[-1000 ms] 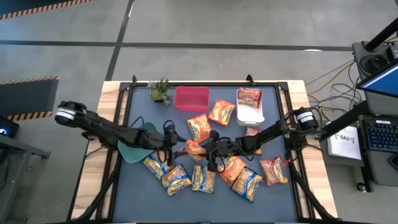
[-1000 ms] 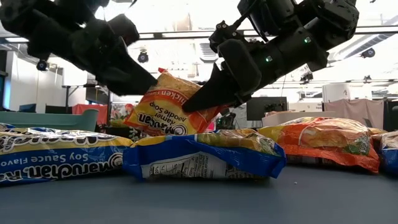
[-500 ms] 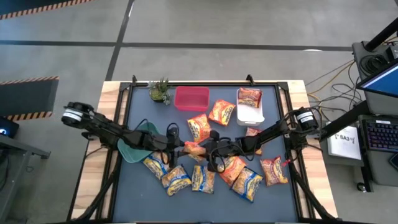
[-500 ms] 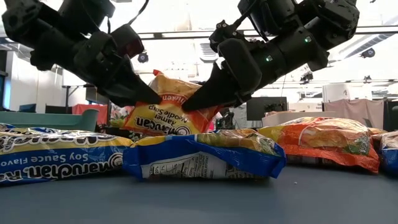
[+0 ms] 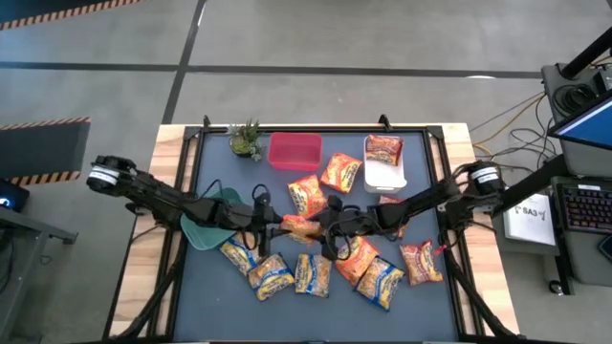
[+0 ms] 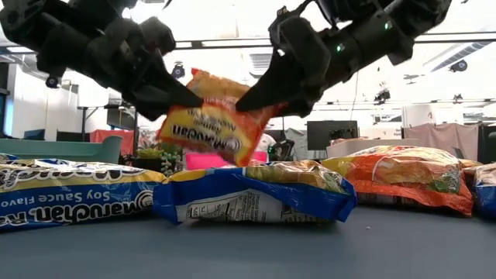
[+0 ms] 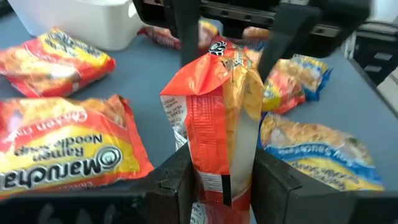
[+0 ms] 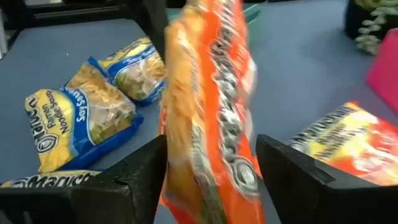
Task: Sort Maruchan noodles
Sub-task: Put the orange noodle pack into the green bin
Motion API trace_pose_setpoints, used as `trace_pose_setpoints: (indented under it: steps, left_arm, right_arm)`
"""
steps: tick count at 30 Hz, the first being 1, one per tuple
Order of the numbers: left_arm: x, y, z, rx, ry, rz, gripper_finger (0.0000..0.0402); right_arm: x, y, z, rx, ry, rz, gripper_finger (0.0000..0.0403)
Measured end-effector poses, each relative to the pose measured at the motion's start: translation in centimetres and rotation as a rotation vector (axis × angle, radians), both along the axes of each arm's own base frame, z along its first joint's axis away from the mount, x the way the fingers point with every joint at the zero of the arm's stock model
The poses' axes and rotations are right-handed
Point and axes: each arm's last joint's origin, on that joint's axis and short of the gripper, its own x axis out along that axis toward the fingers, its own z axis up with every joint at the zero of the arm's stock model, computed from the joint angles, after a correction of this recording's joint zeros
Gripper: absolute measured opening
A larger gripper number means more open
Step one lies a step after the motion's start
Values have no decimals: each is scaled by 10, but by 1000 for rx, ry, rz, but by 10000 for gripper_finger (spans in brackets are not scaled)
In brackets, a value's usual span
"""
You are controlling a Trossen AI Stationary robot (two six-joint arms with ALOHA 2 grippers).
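Orange packet (image 6: 213,115) up off the table at mid-table, above the yellow-and-blue packets (image 6: 252,190). Pinched by left gripper (image 7: 221,180); right gripper (image 8: 211,163) spread either side (not pressing).

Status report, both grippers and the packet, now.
Left gripper shut on orange packet, mid-air. Right gripper open around its other end. Blue packets lie directly below; path clear otherwise.

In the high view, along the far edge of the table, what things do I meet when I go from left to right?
Small green plant → pink container → white container, which has an orange noodle packet lying in it.
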Motion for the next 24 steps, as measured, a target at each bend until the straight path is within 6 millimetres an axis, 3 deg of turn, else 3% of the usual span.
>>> trace_pose_setpoints:
  steps: [10,17,24]
  left_arm:
    - [-12,5,53,118,-38,21,102]
    - [-22,8,97,197,287,54,102]
    - [-36,11,150,171,563,105,97]
  right_arm:
    - [-32,-13,46,-36,51,-62,271]
    - [-45,-17,62,-87,54,-70,272]
    - [-44,-19,65,-124,30,-66,272]
